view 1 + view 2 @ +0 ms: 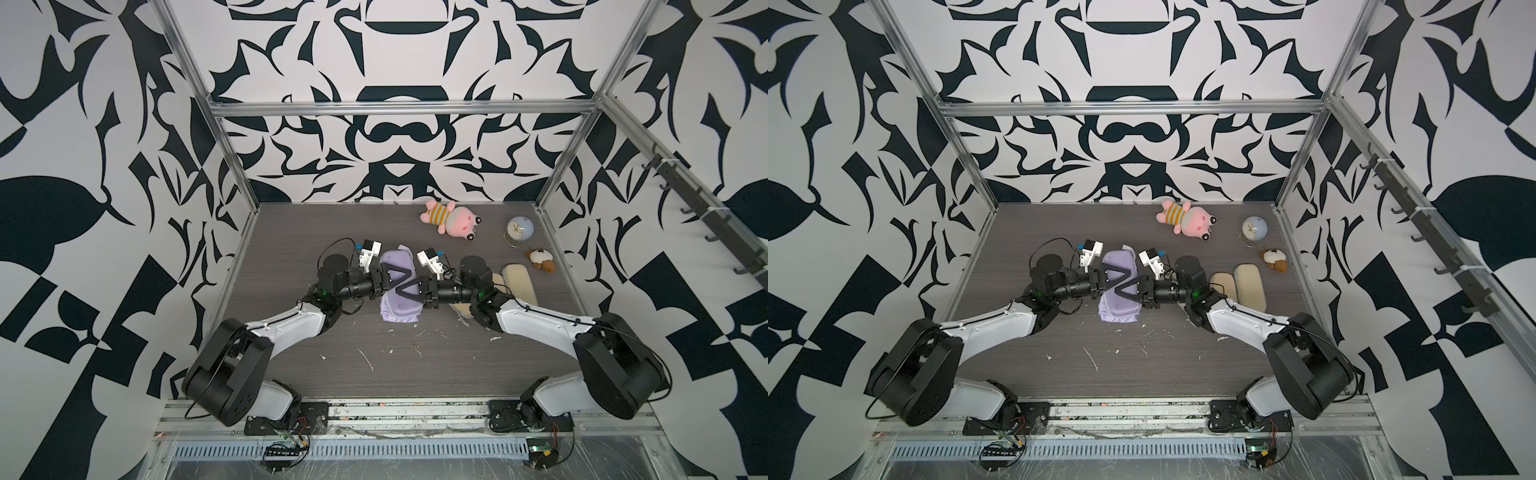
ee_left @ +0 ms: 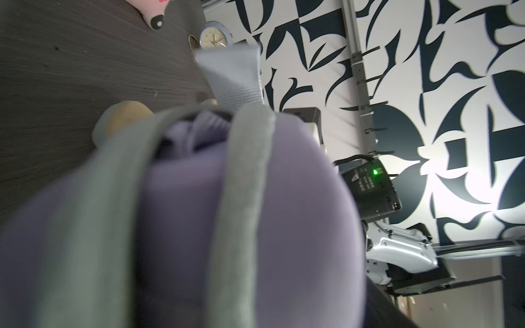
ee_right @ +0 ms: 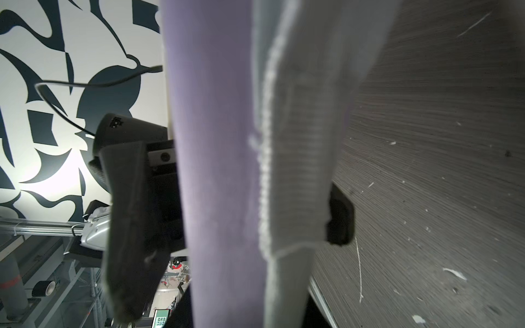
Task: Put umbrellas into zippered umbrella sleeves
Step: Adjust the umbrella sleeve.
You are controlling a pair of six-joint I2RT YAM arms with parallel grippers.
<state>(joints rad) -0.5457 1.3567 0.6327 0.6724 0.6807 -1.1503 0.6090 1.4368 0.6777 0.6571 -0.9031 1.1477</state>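
Center of both top views, on the table (image 1: 291, 361): 1 lavender sleeve (image 1: 398, 311), w/ 1 lavender umbrella (image 2: 199, 133) bunched inside its part-open zip (left wrist view). My left gripper (image 1: 392, 277) & right gripper (image 1: 409, 293) meet over it. Right's fingers (image 3: 127, 213) straddle the sleeve edge; can't tell clamped or spread for either. Right of ctr: 2 beige sleeves (image 1: 1223, 284) (image 1: 1250, 286) side by side. Upper right: 1 pink plush (image 1: 453, 218), 1 clock (image 1: 519, 228), 1 small brown-white plush (image 1: 540, 259).

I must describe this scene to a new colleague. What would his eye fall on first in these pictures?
First, the bold black-and-white patterned walls all around the cell. Then the lavender sleeve in the middle of the table, with the left claw and the right claw reaching over it from either side. A pink plush toy lies near the far edge.
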